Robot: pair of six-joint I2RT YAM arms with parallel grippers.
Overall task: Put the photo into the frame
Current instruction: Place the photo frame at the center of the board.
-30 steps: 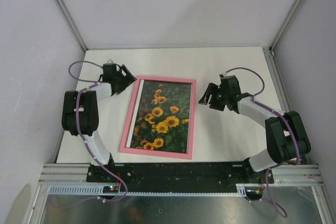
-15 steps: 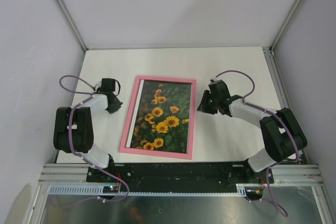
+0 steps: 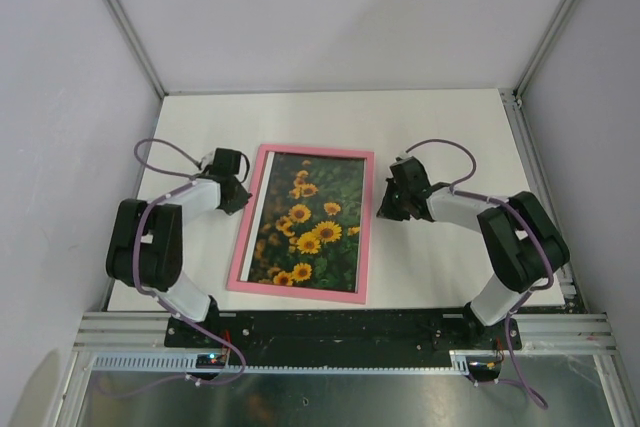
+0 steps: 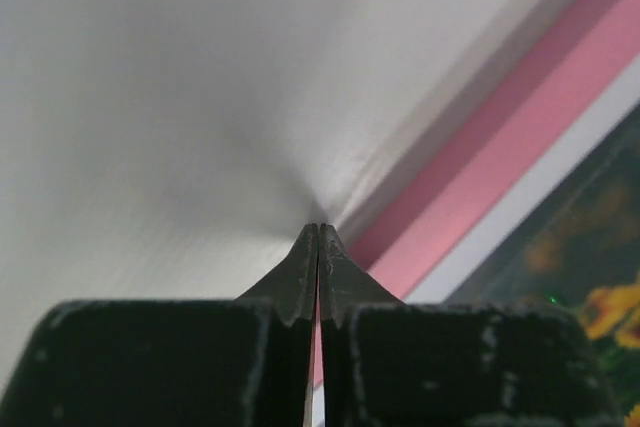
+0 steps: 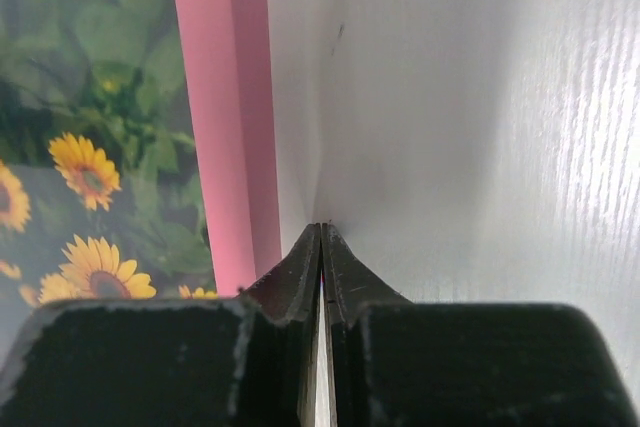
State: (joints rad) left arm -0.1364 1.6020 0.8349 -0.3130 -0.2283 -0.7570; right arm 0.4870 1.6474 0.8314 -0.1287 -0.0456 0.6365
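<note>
The pink frame [image 3: 295, 293] lies flat in the middle of the white table, and the sunflower photo [image 3: 310, 222] sits inside it, face up. My left gripper [image 3: 243, 202] is shut and empty, its tips low on the table right beside the frame's left edge. In the left wrist view the closed tips [image 4: 318, 227] meet just short of the pink frame [image 4: 520, 117], with the photo [image 4: 585, 247] beyond. My right gripper [image 3: 384, 209] is shut too, holding nothing, beside the right edge. Its tips [image 5: 321, 227] touch down next to the pink frame [image 5: 220, 97] and the photo [image 5: 90, 147].
The white table [image 3: 440, 127] is enclosed by pale walls with metal corner posts [image 3: 120, 17]. An aluminium rail [image 3: 340, 332] with the two arm bases runs along the near edge.
Both arms swung in and down to the frame's left and right edges. Both grippers went from open to shut on nothing. The frame and photo have not moved.
</note>
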